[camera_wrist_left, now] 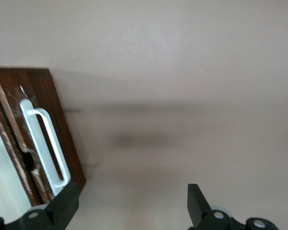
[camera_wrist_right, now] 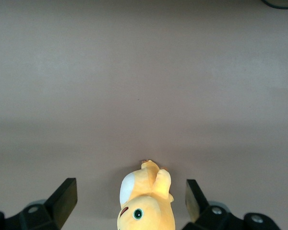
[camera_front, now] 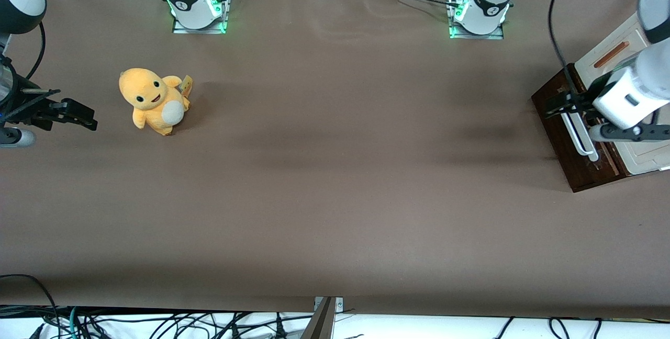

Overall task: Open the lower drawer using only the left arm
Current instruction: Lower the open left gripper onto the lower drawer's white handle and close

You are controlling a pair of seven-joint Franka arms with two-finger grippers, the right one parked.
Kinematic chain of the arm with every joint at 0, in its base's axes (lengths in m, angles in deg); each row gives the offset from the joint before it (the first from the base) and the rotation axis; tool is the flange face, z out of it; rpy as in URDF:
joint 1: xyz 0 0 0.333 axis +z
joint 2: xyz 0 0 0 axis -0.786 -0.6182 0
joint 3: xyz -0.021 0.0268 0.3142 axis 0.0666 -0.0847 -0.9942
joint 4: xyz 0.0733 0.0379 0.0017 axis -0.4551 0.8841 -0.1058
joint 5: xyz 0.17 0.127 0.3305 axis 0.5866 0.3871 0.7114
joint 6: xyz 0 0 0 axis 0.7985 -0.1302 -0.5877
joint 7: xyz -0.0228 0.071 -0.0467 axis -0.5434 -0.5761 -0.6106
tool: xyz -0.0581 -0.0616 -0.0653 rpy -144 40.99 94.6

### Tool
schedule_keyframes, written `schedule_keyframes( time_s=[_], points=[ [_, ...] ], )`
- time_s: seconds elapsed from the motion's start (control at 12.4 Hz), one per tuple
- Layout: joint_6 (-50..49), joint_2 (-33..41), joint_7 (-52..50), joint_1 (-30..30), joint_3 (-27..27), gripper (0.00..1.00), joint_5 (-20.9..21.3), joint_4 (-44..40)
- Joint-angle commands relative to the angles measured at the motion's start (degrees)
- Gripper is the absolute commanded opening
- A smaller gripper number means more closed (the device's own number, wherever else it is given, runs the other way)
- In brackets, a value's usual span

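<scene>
**Mia:** What is under everything?

**Ben:** A big brown table [camera_front: 335, 182]. It fills almost the whole front view. It is flat and plain, with soft dark shadows on it.

**Mia:** What is the next biggest thing?

**Ben:** The left arm [camera_front: 636, 88]. It is white with dark sides, and a black cable loops up from it. It leans in over the working arm's end of the table.

**Mia:** And under the arm?

**Ben:** A small cabinet [camera_front: 646, 158] lying there. It has a cream panel with a thin copper-brown handle [camera_front: 611, 54]. That handle is farther from the front camera than the gripper.

**Mia:** Where is the lower drawer?

**Ben:** The lower drawer [camera_front: 562, 143] is right under the gripper. Its front is dark brown wood. Its long white handle [camera_front: 578, 137] runs from the gripper toward the front camera.

**Mia:** Is the drawer open?

**Ben:** I cannot tell. I see only its dark front.

**Mia:** What is the gripper doing?

**Ben:** The gripper [camera_front: 561, 103] is black and sits high up, over the end of the white handle that is farthest from the front camera. In the wrist view the gripper [camera_wrist_left: 129, 203] has its two fingers [camera_wrist_left: 67, 201] spread wide apart. One finger appears just beside the handle's [camera_wrist_left: 44, 146] end. Nothing is pinched between them.

**Mia:** Anything small left?

**Ben:** A yellow plush toy [camera_front: 153, 101] with a white tummy. It is well away from the gripper, toward the parked arm's end of the table.
</scene>
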Motion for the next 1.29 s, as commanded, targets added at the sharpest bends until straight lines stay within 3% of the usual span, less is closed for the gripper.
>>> schedule_keyframes(
  time_s=[0.0, 0.16, 0.65, 0.97, 1.21],
  points=[
    [-0.1, -7.6, -9.6, -0.6, 2.5, 1.0, 3.1, -1.0],
    [2.4, -13.1, -16.8, -0.6, 6.0, 1.0, 10.2, -0.3],
    [3.2, -23.3, -22.8, 1.1, 7.6, 1.0, 40.6, 4.9],
    [2.4, -25.2, -29.7, 1.6, 7.5, 1.0, 53.2, 9.1],
    [0.6, -25.8, -30.8, 2.3, 7.2, 1.0, 55.5, 9.8]
  ],
)
